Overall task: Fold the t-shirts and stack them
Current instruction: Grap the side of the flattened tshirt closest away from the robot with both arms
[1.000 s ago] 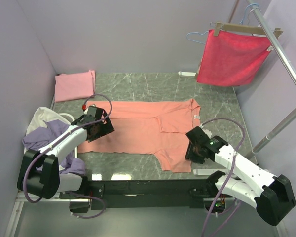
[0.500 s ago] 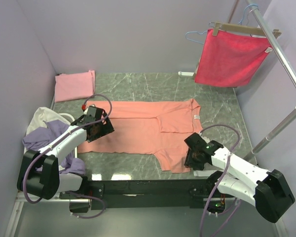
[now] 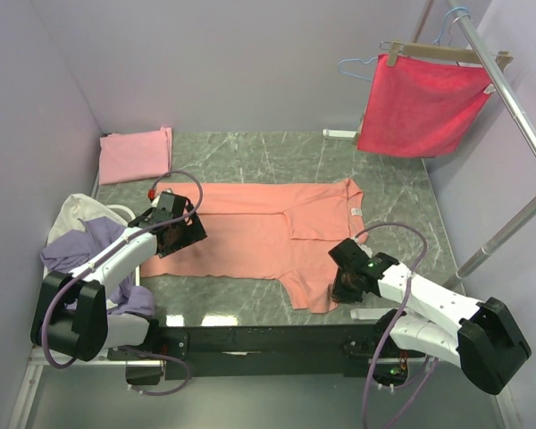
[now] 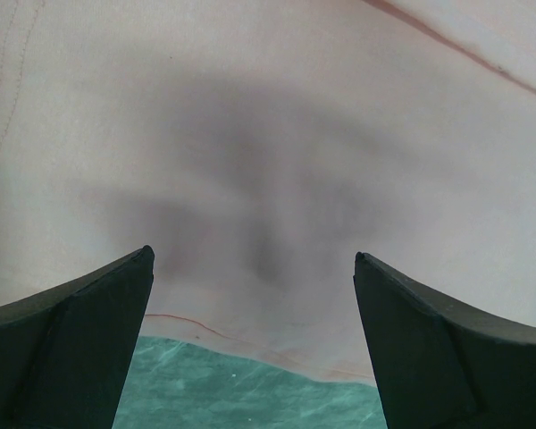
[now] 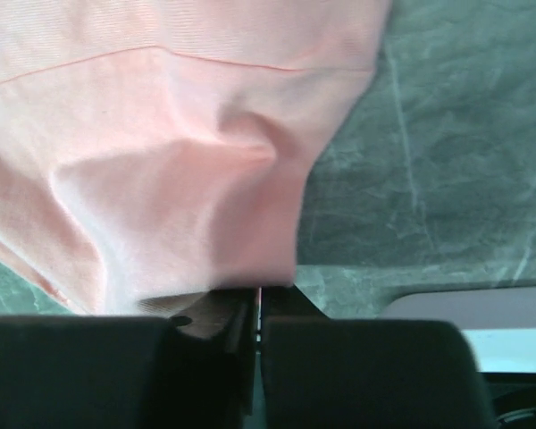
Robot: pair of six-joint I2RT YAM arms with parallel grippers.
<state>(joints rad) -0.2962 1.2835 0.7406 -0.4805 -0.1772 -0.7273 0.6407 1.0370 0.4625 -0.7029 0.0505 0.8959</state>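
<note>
A spread t-shirt (image 3: 250, 223) lies across the middle of the table (image 3: 402, 192), collar end to the right, one sleeve reaching toward the near edge. The right gripper (image 3: 344, 288) sits at that sleeve's right side and the left gripper (image 3: 174, 234) hangs over the shirt's left end. A folded t-shirt (image 3: 136, 154) lies behind in the far left corner, a heap of t-shirts (image 3: 80, 241) sits at the table's left edge beside the left arm, and a cloth (image 3: 420, 103) hangs from a rail (image 3: 509, 98) above the far right corner.

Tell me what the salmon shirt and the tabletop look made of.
Salmon shirt: soft knit fabric, probably cotton, matte; fine weave, stitched hem, limp folds show. Tabletop: green marble-look surface, pale veins, slight sheen; stone or printed laminate, can't tell.
</note>
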